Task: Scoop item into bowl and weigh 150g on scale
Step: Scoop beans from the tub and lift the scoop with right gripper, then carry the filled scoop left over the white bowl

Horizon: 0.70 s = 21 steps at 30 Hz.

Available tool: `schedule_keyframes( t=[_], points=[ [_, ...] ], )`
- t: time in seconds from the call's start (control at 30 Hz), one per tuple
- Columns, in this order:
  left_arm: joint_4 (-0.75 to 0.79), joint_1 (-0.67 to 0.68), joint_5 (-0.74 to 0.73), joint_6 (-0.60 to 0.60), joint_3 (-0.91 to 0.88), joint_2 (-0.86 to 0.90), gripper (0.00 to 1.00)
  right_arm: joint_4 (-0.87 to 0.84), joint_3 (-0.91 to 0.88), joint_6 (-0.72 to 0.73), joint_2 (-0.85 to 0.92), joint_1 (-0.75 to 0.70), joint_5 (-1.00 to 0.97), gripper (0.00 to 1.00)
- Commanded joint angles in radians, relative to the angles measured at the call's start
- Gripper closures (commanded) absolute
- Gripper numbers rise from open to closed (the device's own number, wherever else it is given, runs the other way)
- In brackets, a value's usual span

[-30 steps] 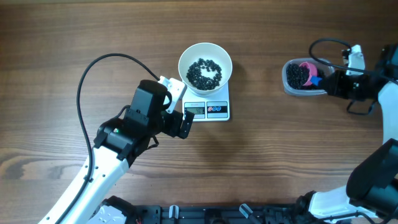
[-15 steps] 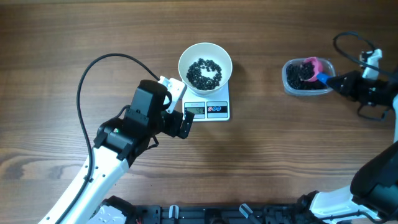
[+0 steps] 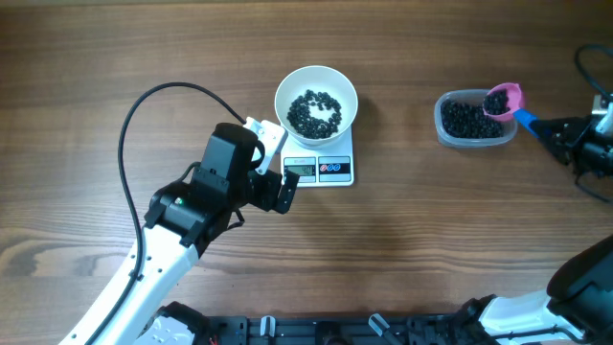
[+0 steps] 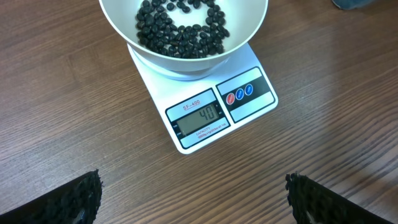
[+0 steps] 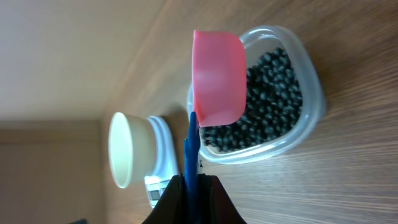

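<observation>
Black beans (image 3: 315, 113) lie in the white bowl (image 3: 287, 91) on the scale (image 3: 337, 170); more sit in our pink scoop (image 3: 504, 97) over the tub (image 3: 458, 134). Our right gripper (image 5: 191, 198) pinches its blue handle (image 5: 191, 143); the bowl lies well leftward, roughly along the handle's line. Our left gripper (image 4: 194, 202) gapes empty by the scale.

A clear plastic tub (image 3: 442, 132) sits on the wooden counter (image 3: 421, 240); a pink scoop (image 3: 504, 97) with a blue handle (image 3: 529, 119) hangs over one corner.
</observation>
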State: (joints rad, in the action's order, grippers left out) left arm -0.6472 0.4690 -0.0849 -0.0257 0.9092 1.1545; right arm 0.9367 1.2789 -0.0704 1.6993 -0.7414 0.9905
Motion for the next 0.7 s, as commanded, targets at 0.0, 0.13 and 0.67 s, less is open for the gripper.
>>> schedule_keyframes(
  t=[0.0, 0.13, 0.67],
  points=[
    [0.000, -0.001, -0.015, -0.019, 0.001, -0.010, 0.00, 0.001, 0.002, 0.026, 0.012, -0.012, 0.175, 0.96],
    [0.000, -0.001, -0.015, -0.019, 0.001, -0.010, 0.00, 0.000, 0.002, 0.032, 0.012, -0.012, 0.258, 0.96],
    [0.000, -0.001, -0.015, -0.019, 0.001, -0.010, 0.00, 0.053, 0.002, 0.101, 0.012, 0.204, 0.440, 0.96]
  ],
)
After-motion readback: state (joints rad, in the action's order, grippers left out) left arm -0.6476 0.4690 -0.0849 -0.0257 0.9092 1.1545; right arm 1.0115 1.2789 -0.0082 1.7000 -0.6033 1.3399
